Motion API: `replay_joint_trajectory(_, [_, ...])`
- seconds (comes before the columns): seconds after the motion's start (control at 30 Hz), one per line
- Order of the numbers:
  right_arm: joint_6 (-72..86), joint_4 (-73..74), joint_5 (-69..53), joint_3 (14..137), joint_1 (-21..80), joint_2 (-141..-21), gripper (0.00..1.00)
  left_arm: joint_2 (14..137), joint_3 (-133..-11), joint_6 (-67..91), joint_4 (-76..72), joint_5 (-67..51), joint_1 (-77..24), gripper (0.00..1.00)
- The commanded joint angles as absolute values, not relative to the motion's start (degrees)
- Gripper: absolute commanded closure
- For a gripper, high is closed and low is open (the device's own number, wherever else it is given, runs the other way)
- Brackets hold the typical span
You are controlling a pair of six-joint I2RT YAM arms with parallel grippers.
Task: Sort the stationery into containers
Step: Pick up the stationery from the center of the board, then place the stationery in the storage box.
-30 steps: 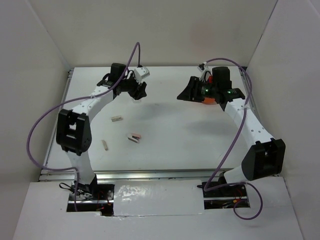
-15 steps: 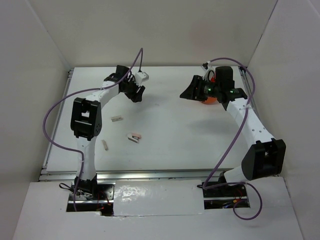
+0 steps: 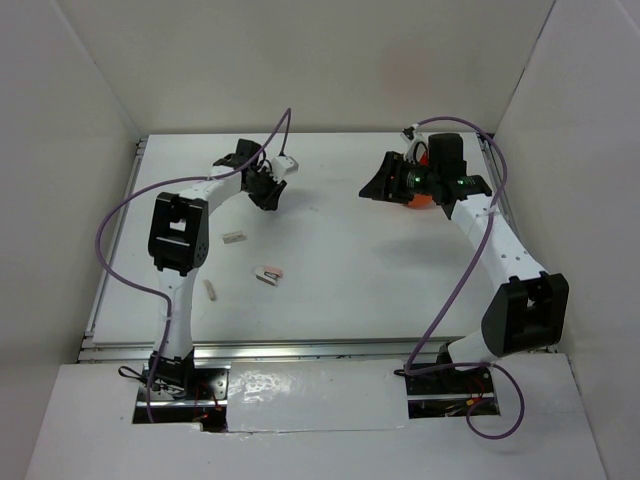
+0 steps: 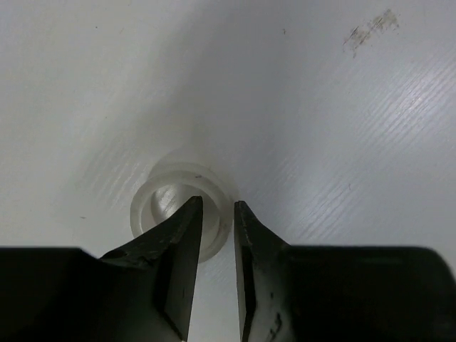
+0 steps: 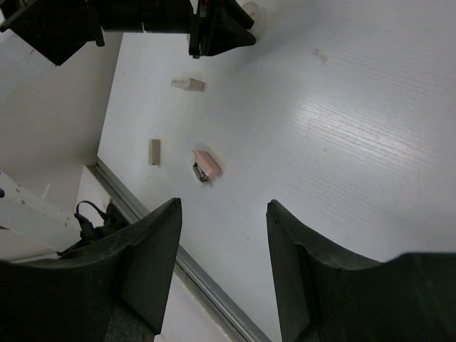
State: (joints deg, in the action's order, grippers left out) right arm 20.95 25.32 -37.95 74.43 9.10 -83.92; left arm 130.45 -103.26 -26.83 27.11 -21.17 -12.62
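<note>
A small white ring [image 4: 158,201] lies on the white table just left of centre, toward the back. My left gripper [image 4: 217,204] is down on it, one finger inside the ring and the other outside, closing on its right wall. In the top view the gripper [image 3: 269,194] hides the ring. My right gripper [image 5: 224,206] is open and empty, held above the table at the far right [image 3: 383,187]. The orange tub [image 3: 421,199] peeks out behind it. A pink-and-white eraser [image 3: 268,274] and two beige blocks [image 3: 233,238] [image 3: 211,289] lie at the middle left. Marker and pen are out of view.
The right wrist view also shows the eraser [image 5: 206,164], both blocks [image 5: 187,84] [image 5: 154,151] and the left gripper [image 5: 219,32]. White walls enclose the table on three sides. A metal rail [image 3: 300,348] runs along the near edge.
The left arm's elbow has swung down and back while its gripper stayed over the ring's spot and came down onto it. The right arm has barely moved.
</note>
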Motion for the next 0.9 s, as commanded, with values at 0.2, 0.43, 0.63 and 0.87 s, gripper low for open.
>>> replay_joint_trajectory(0.2, [24.0, 22.3, -39.0, 72.9, 10.5, -82.7, 0.43, 108.9, -82.8, -23.8, 13.0, -31.2, -14.6, 0.78])
replay_joint_trajectory(0.43, [27.3, 20.5, -39.1, 72.9, 14.5, -84.4, 0.40, 89.8, -71.9, -17.5, 7.5, -38.9, -24.1, 0.81])
replay_joint_trajectory(0.63, [29.4, 20.9, -42.2, 75.9, 16.7, -86.7, 0.39, 86.9, -72.9, -18.5, 12.0, -37.9, -29.7, 0.81])
replay_joint_trajectory(0.87, [30.5, 19.0, -46.5, 74.0, 18.8, -86.7, 0.39, 86.0, -73.1, -20.8, 14.6, -35.6, -32.7, 0.81])
